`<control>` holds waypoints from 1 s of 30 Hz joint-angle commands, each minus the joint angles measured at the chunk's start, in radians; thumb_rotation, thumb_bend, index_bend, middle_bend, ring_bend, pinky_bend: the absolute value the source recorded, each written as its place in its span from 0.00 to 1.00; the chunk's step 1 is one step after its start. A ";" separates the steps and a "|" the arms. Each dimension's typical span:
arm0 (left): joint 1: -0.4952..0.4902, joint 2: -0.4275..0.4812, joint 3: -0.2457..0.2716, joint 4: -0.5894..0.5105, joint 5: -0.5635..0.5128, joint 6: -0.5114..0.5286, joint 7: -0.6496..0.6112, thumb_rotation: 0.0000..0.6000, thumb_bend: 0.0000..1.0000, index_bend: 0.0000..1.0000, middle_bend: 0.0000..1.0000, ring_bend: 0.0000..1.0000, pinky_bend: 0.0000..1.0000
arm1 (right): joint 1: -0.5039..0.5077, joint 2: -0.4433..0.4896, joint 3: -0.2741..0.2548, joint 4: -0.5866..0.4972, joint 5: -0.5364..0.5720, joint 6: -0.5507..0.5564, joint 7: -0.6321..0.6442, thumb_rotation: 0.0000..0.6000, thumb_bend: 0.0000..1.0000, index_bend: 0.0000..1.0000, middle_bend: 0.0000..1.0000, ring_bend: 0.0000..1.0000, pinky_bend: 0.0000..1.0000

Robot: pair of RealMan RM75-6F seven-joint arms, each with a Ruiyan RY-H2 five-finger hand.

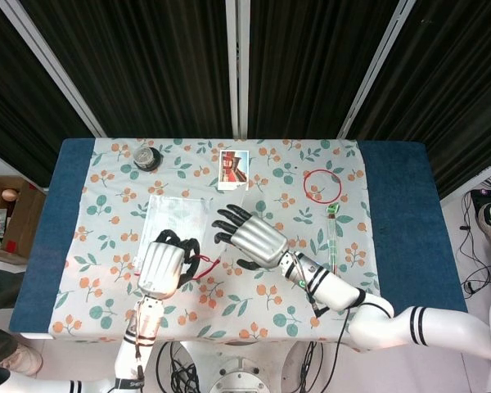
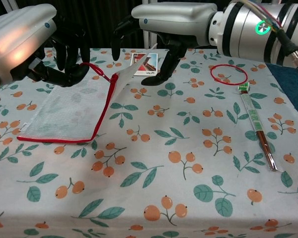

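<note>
A clear mesh pouch [image 1: 177,223] with a red zipper edge [image 2: 103,74] lies on the orange-fruit tablecloth [image 1: 286,303], left of centre. My left hand [image 1: 165,266] grips the red loop at the pouch's near right corner and holds it lifted; in the chest view this hand [image 2: 26,42] is at the upper left. My right hand [image 1: 250,234] hovers with its fingers spread just right of the pouch's raised flap [image 2: 131,71], holding nothing. In the chest view the right hand [image 2: 171,22] is above the flap and the photo card [image 2: 146,62].
The photo card [image 1: 234,169] lies at the back centre, a dark round jar [image 1: 147,157] at the back left. A red ring [image 1: 322,185] and sleeved chopsticks [image 1: 333,254] lie to the right. A cardboard box [image 1: 8,214] stands off the table's left side.
</note>
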 commanded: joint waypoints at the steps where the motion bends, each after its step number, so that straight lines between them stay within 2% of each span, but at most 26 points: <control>1: 0.005 0.003 -0.004 -0.001 0.003 -0.003 -0.006 1.00 0.42 0.72 0.70 0.62 0.38 | 0.019 -0.021 -0.002 0.012 0.028 -0.006 -0.018 1.00 0.19 0.36 0.16 0.00 0.02; 7: 0.015 0.008 -0.016 -0.001 0.005 -0.013 -0.019 1.00 0.42 0.72 0.70 0.62 0.38 | 0.043 -0.054 -0.008 0.032 0.055 -0.003 -0.005 1.00 0.23 0.40 0.18 0.00 0.03; 13: 0.026 0.011 -0.021 -0.002 0.005 -0.020 -0.024 1.00 0.42 0.72 0.70 0.62 0.38 | 0.064 -0.082 -0.011 0.055 0.055 0.007 0.011 1.00 0.31 0.45 0.21 0.01 0.04; 19: 0.038 0.016 -0.025 -0.003 0.009 -0.023 -0.040 1.00 0.42 0.73 0.70 0.62 0.38 | 0.076 -0.112 -0.008 0.074 0.057 0.034 0.025 1.00 0.38 0.61 0.27 0.06 0.08; 22: 0.048 0.019 -0.025 -0.006 0.014 -0.020 -0.064 1.00 0.42 0.74 0.72 0.64 0.38 | 0.077 -0.136 -0.002 0.087 0.059 0.068 0.020 1.00 0.45 0.76 0.33 0.10 0.11; 24: 0.056 0.024 -0.021 -0.006 0.022 -0.015 -0.081 1.00 0.43 0.74 0.73 0.66 0.38 | 0.076 -0.150 0.009 0.090 0.069 0.094 0.016 1.00 0.46 0.82 0.35 0.12 0.12; 30: 0.081 0.033 -0.013 -0.002 0.042 -0.002 -0.139 1.00 0.44 0.76 0.75 0.68 0.38 | 0.082 -0.167 0.052 0.073 0.131 0.139 -0.004 1.00 0.48 0.88 0.39 0.15 0.13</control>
